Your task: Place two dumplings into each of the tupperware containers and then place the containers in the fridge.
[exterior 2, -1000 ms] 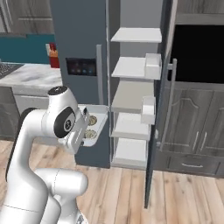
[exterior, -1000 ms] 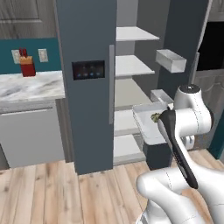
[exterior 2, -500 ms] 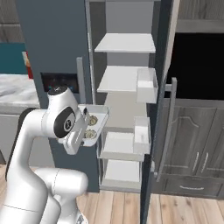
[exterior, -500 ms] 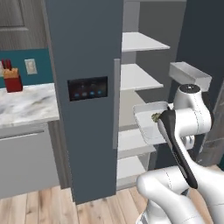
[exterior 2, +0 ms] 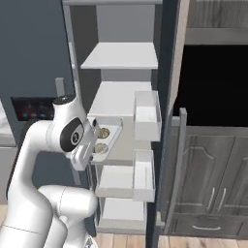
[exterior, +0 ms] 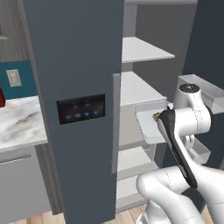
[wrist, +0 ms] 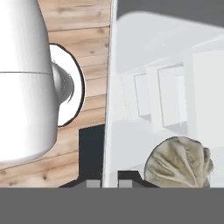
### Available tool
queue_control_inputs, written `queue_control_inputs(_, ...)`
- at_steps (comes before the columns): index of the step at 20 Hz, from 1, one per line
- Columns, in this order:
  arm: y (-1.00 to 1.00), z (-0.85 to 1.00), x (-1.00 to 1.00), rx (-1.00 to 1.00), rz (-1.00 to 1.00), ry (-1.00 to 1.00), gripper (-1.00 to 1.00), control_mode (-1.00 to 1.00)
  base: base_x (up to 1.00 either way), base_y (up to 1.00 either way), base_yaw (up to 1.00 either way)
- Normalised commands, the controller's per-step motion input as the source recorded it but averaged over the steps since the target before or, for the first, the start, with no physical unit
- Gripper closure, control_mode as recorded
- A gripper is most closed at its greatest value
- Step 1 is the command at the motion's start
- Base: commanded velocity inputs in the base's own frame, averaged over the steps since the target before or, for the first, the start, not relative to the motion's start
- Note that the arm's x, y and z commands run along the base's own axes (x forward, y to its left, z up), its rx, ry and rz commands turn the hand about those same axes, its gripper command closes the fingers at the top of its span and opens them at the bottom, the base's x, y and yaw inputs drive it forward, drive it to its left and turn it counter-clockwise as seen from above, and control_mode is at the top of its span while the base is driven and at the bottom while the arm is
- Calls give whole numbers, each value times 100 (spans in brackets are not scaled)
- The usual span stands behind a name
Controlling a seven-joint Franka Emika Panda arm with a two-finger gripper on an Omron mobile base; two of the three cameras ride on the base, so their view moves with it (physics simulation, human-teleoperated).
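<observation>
I hold a pale translucent tupperware container (exterior 2: 112, 130) level in front of the open fridge (exterior: 74, 52), about at its middle shelves. Two wrinkled tan dumplings (exterior 2: 103, 131) lie in the container, and one dumpling (wrist: 177, 164) shows close up in the hand view. My gripper (wrist: 108, 183) is shut on the container's rim (wrist: 110, 87), the fingertips (wrist: 93, 183) pinching its thin edge. In the left base view the container (exterior: 146, 124) sticks out left of my forearm, with a dumpling (exterior: 156, 116) just visible. The fridge's left door, with its blue-lit panel (exterior: 81, 109), is closed.
White shelves (exterior 2: 121, 55) fill the open right side of the fridge. Its open door (exterior 2: 167, 97) carries bins (exterior 2: 145, 116) close to the container's right. Dark grey cabinets (exterior 2: 213, 169) stand further right, and a marble counter (exterior: 17, 122) lies on the left.
The base has driven closer to the fridge, so it looms larger in both base views. The container stays in my shut gripper and now hangs right at the open shelves.
</observation>
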Motion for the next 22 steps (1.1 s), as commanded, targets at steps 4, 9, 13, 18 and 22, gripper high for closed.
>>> queue_control_inputs(4,0,0,0,0,0,0,100,100,48,0,-1)
queue_control_inputs(9,0,0,0,0,0,0,100,100,68,-23,0)
queue_control_inputs(13,0,0,0,0,0,0,100,100,57,-32,0)
queue_control_inputs(18,0,0,0,0,0,0,100,100,39,-1,0)
queue_control_inputs(22,0,0,0,0,0,0,100,100,30,-26,1)
